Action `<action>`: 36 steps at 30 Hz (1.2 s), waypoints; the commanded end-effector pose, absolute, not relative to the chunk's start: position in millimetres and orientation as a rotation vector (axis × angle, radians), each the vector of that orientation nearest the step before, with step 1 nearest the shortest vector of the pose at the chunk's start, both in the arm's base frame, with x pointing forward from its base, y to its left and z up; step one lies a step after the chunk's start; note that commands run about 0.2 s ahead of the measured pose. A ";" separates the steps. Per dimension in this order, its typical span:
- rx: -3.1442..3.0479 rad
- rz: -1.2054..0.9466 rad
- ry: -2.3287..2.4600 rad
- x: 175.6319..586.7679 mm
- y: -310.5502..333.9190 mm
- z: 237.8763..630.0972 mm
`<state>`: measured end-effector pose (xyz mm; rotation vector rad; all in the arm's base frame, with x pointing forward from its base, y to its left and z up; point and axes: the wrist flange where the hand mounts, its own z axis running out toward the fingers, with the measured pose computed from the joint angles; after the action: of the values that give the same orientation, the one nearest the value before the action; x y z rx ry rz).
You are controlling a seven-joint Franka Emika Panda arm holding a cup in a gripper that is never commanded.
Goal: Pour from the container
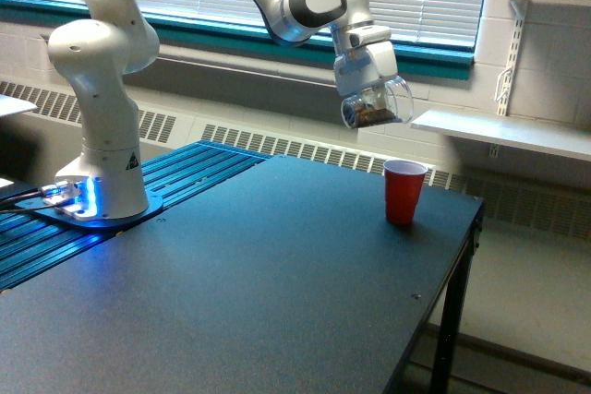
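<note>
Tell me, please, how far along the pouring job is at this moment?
Done: the gripper has the clear mug lifted above the table. In hand: the mug hangs up and to the exterior view's left of the red cup, with dark contents inside. Left: tipping the contents out; no stream shows yet.

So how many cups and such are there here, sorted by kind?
Clear glass mug, held up in the air by the robot's gripper, with something brown inside: 1
Red plastic cup, standing on the dark table: 1
Total: 2
</note>
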<state>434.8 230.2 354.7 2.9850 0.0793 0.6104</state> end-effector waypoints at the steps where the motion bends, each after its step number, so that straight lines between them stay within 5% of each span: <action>1: 2.963 0.579 0.108 428.2 229.2 347.1; 36: 2.909 0.482 0.158 426.5 248.4 325.1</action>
<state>423.8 239.8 322.6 2.9136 0.1670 0.4731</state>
